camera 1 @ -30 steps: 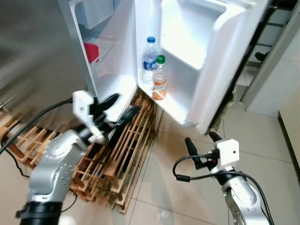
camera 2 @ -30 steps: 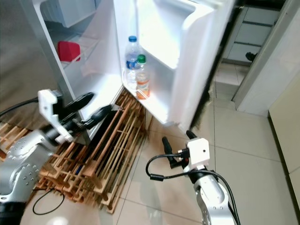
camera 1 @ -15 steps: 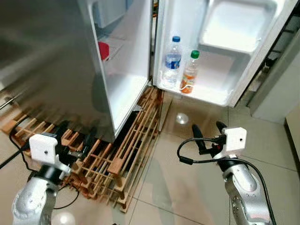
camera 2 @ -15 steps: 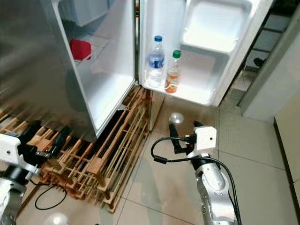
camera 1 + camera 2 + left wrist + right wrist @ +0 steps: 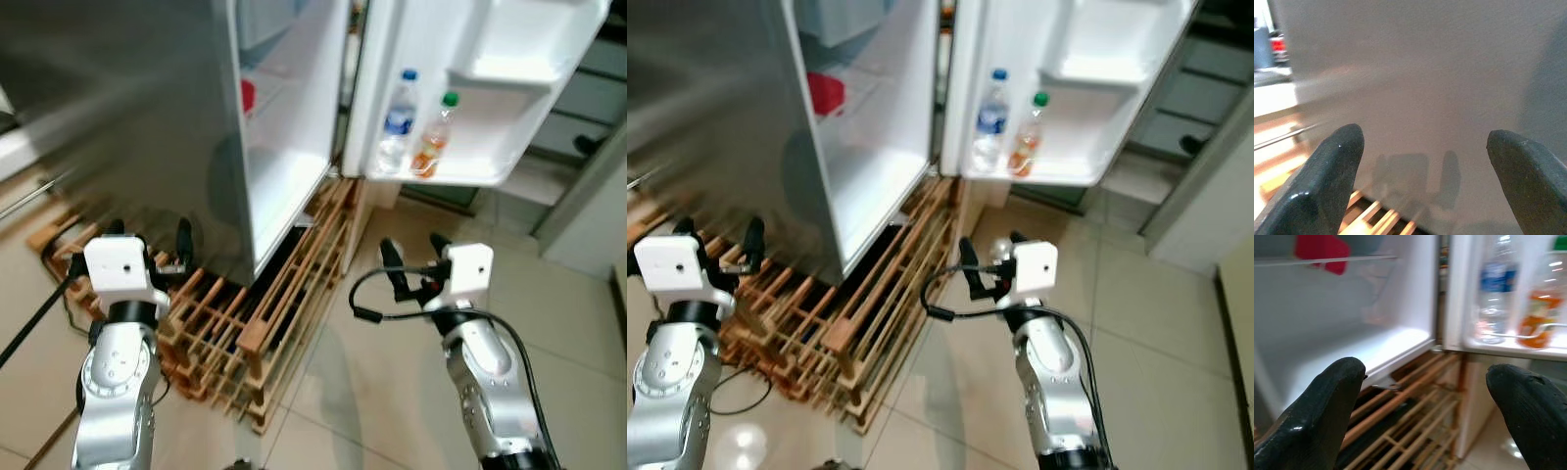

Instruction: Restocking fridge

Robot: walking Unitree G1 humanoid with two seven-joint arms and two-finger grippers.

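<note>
You are holding both grippers low in front of the robot, and both are empty. The left gripper is hovering over the wooden pallet with its fingers apart, facing the grey side of the fridge. The right gripper is hanging above the tiled floor, fingers also spread wide. Farther away, on the shelf of the open door, a water bottle and an orange drink bottle are standing just beside each other. They look like full plastic, so probably rather heavy and smooth; grip around the body, not the cap.
</note>
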